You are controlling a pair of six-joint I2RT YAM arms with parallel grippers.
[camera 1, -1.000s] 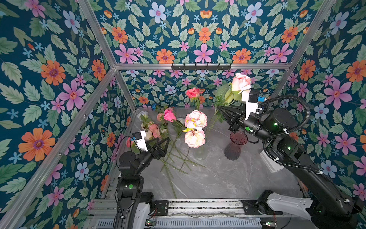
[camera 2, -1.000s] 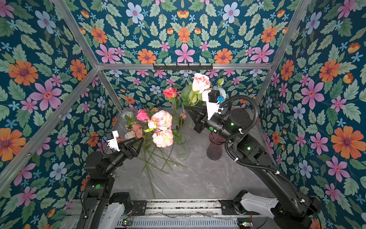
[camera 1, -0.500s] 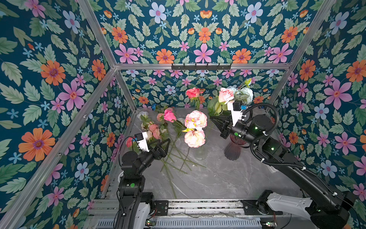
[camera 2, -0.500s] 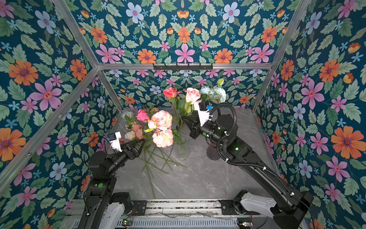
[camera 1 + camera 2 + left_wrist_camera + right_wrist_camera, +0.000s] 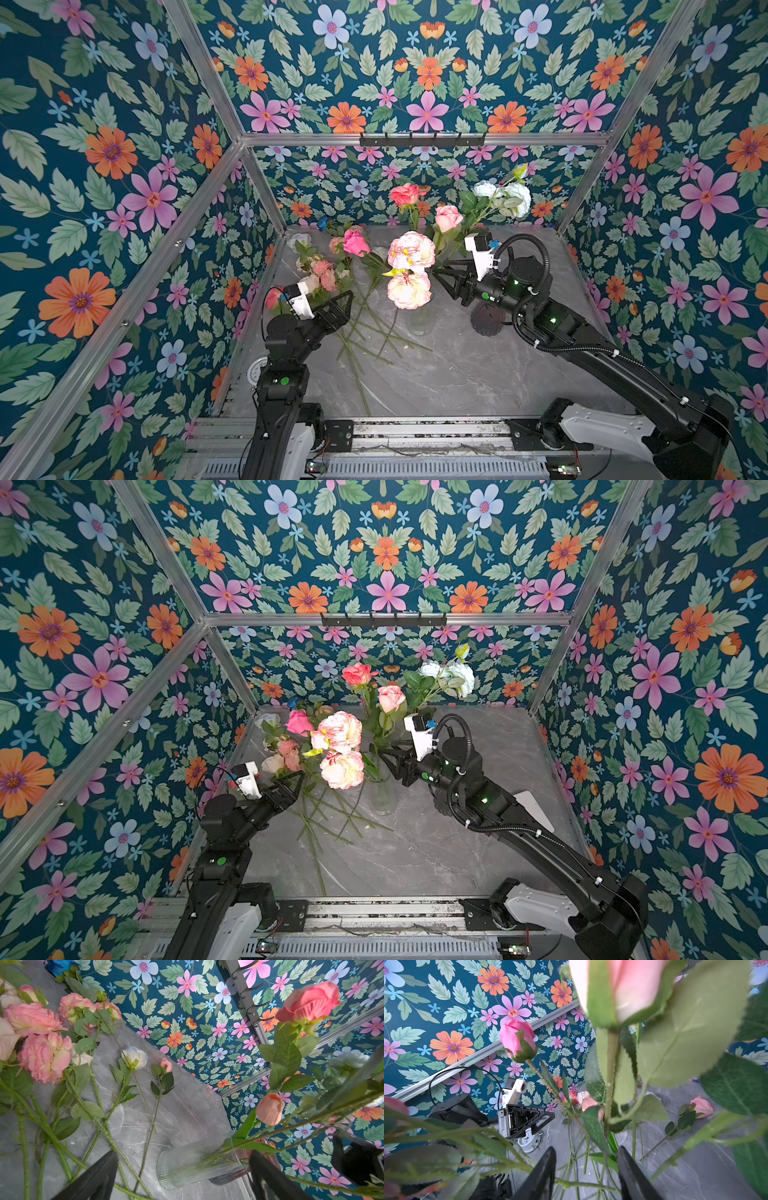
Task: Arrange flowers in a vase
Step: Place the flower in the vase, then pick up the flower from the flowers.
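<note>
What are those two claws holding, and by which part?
Nothing, it seems. The left gripper is open and empty; the right gripper stands open around the stem of the pale pink rose, not pinching it.

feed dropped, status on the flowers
Left end effector open, right end effector open around pink rose stem. Rose in clear vase. Loose flowers beside it.

We see our right gripper (image 5: 586, 1149), jaws parted, the stem of a pale pink rose (image 5: 633, 987) between them, a brighter bud (image 5: 517, 1039) beyond.
</note>
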